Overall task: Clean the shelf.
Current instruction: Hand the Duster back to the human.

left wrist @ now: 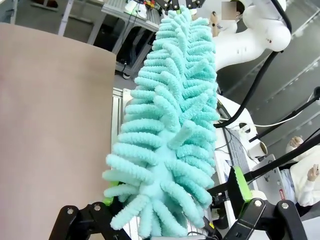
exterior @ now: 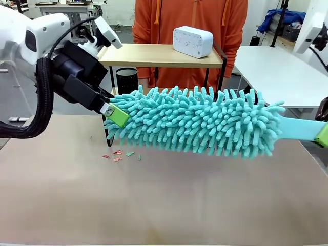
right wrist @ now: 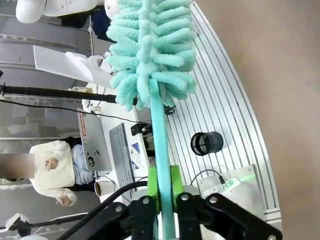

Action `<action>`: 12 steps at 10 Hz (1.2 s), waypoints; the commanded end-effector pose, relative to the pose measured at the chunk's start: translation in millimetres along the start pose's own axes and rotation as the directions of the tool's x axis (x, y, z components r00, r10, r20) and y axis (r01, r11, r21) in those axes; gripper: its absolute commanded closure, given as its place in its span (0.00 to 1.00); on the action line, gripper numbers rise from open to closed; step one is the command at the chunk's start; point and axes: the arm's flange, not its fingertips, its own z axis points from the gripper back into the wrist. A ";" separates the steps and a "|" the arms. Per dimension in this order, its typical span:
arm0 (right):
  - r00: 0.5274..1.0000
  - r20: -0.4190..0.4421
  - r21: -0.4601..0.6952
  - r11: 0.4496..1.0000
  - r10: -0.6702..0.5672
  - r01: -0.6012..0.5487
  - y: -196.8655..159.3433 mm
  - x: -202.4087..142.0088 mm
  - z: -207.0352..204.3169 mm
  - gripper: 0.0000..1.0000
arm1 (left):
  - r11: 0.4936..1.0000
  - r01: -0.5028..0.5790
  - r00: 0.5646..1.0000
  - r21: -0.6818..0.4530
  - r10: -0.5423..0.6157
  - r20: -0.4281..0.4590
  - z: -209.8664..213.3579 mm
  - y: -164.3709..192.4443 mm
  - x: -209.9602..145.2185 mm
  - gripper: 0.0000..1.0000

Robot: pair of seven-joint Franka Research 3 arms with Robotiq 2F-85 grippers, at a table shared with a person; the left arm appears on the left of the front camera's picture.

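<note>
The shelf (exterior: 154, 55) stands at the table's far side, its light top board in a black frame. A fluffy teal duster (exterior: 197, 120) hangs level in front of it, hiding the lower board. My right gripper (right wrist: 163, 187) is shut on the duster's flat teal handle (right wrist: 159, 135), at the right edge of the front view (exterior: 323, 134). My left gripper (exterior: 117, 114) is at the duster's far tip. In the left wrist view its fingers (left wrist: 239, 185) stand wide apart, open, with the fluffy end (left wrist: 170, 150) between them.
A white box-like device (exterior: 193, 41) sits on the shelf's top board. A person in an orange top (exterior: 189, 20) stands behind it. A black mesh cup (exterior: 126, 79) shows in the shelf, under the top board. Small paper scraps (exterior: 120, 154) lie on the brown table (exterior: 164, 205) below the duster's left end.
</note>
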 end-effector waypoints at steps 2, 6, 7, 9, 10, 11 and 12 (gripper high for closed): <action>1.000 -0.017 -0.016 1.000 0.016 -0.016 3.0 2.1 -3.3 0.87 | 0.999 -0.009 1.000 -0.048 0.009 0.016 -8.6 7.8 11.0 0.00; 0.999 -0.015 0.000 0.999 0.034 -0.034 -0.8 5.8 -5.8 0.87 | 0.995 -0.003 1.000 -0.095 0.005 0.015 -21.3 8.1 11.7 0.09; 0.999 -0.018 0.007 0.999 0.035 -0.035 -1.4 5.7 -6.8 0.87 | 0.995 -0.019 1.000 -0.103 0.020 0.007 -22.2 7.8 10.8 0.60; 0.999 -0.012 0.009 0.999 0.037 -0.037 -1.4 4.4 -5.3 0.87 | 0.992 -0.015 1.000 -0.126 0.015 0.002 -25.1 6.4 11.7 1.00; 0.999 -0.014 0.009 0.999 0.034 -0.034 -2.4 4.9 -5.6 0.87 | 0.991 -0.015 1.000 -0.133 0.015 0.001 -28.3 5.5 12.4 1.00; 0.999 -0.017 0.012 0.999 0.033 -0.033 -3.4 5.7 -6.2 0.87 | 0.989 -0.009 1.000 -0.144 0.010 0.002 -30.9 3.7 12.6 1.00; 0.999 -0.016 0.010 1.000 0.028 -0.028 -4.8 6.8 -6.9 0.87 | 0.989 -0.005 1.000 -0.151 0.004 -0.005 -31.7 2.1 12.7 0.98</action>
